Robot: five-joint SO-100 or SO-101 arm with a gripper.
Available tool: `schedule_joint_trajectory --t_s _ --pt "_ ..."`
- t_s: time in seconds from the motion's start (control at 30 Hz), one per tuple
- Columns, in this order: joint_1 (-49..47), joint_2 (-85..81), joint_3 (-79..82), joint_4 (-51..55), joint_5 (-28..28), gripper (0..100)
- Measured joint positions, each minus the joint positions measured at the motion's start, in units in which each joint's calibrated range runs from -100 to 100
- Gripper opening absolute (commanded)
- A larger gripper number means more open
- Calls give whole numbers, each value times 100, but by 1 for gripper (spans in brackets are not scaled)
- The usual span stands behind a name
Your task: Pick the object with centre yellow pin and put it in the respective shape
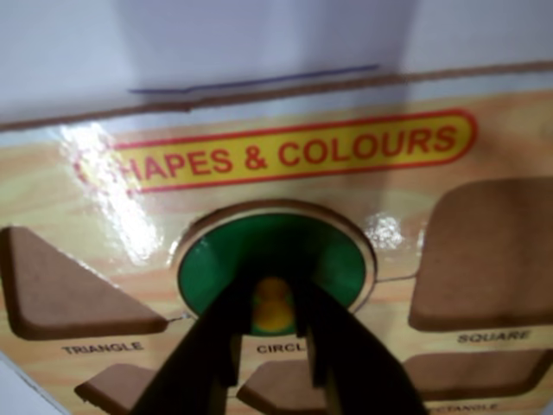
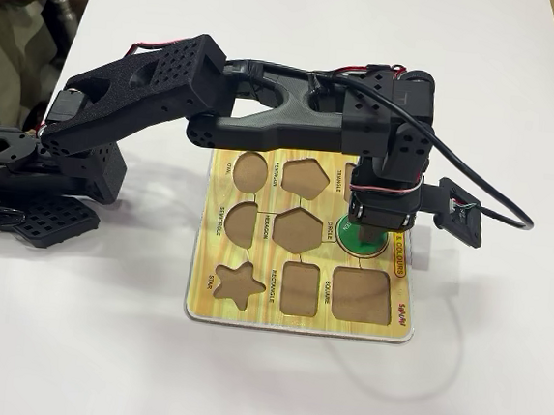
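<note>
The object with centre yellow pin is a green disc (image 1: 216,268) with a yellow knob (image 1: 273,304). It lies flat inside the respective shape, the round cutout (image 1: 278,207) labelled CIRCLE on the yellow wood-grain board (image 1: 389,216). My gripper (image 1: 273,322) comes in from the bottom edge of the wrist view. Its two black fingers (image 1: 220,346) press against either side of the knob. In the fixed view the gripper (image 2: 364,236) points straight down over the green disc (image 2: 351,243) near the board's right edge and hides most of it.
Around the disc are empty brown cutouts: triangle (image 1: 69,285), square (image 1: 484,255), rectangle (image 1: 475,372), and in the fixed view star (image 2: 236,282) and hexagon (image 2: 297,231). The arm's base (image 2: 37,177) stands left of the board. A black cable (image 2: 491,207) loops to the right.
</note>
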Motion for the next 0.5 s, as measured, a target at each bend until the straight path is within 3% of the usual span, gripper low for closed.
schedule_joint_trajectory --t_s 0.23,0.4,0.5 --pt "0 0 0 -34 0 8" --pt "0 0 0 -51 -21 17" --pt "-9 0 0 -51 -10 16"
